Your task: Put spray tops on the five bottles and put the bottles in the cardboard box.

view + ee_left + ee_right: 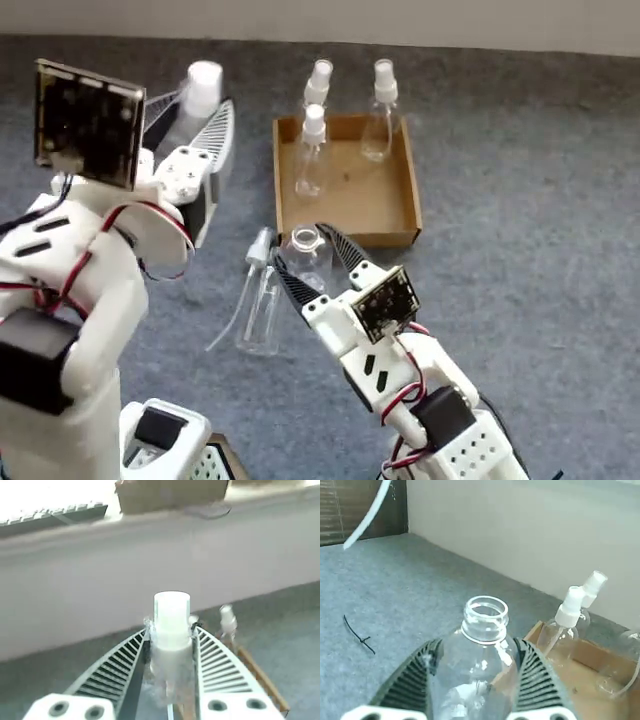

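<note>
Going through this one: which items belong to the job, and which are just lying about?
Job: spray top in left gripper; open bottle in right gripper; topped bottles at the cardboard box; bottle lying on carpet.
Lying about: black twist tie; keyboard in the background.

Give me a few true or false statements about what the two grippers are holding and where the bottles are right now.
1. The right gripper holds an uncapped bottle, its neck open. True.
2. The left gripper is empty. False: it is shut on a spray top.
3. Another bottle lies on the carpet outside the cardboard box. True.
4. The cardboard box has nothing in it. False: a first capped bottle and a second capped bottle stand in it.
</note>
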Controlling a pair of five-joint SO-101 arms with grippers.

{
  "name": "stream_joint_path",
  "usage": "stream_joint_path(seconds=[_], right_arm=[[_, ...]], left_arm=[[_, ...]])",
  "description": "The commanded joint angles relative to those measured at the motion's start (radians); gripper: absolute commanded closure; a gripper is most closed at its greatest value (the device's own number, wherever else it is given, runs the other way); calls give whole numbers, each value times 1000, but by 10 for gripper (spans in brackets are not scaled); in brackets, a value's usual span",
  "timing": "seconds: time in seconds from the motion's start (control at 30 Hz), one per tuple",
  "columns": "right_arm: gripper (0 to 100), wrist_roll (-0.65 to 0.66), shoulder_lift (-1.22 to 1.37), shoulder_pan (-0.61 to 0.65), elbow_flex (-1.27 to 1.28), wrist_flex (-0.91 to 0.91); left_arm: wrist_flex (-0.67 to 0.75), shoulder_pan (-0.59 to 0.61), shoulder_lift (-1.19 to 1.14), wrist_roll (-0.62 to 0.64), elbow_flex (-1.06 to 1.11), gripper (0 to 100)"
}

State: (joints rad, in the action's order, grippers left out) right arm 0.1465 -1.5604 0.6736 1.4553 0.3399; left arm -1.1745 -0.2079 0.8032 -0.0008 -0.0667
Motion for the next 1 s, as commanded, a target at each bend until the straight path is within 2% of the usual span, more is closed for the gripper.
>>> stream_joint_path(seconds=[0.0,0.17,0.33,0.7,0.97], right_arm=[[995,-12,-7,10,51,-71],[995,-12,-7,12,85,-71],[995,-14,-7,7,85,-71],[995,-14,-8,5,85,-73],[995,-14,-8,5,85,-73]], left_arm=[[170,-173,13,9,-56,948],[256,-306,-33,9,-19,967],[258,-387,-119,9,15,994],[256,-392,-139,8,39,994],[311,-392,-131,8,180,994]])
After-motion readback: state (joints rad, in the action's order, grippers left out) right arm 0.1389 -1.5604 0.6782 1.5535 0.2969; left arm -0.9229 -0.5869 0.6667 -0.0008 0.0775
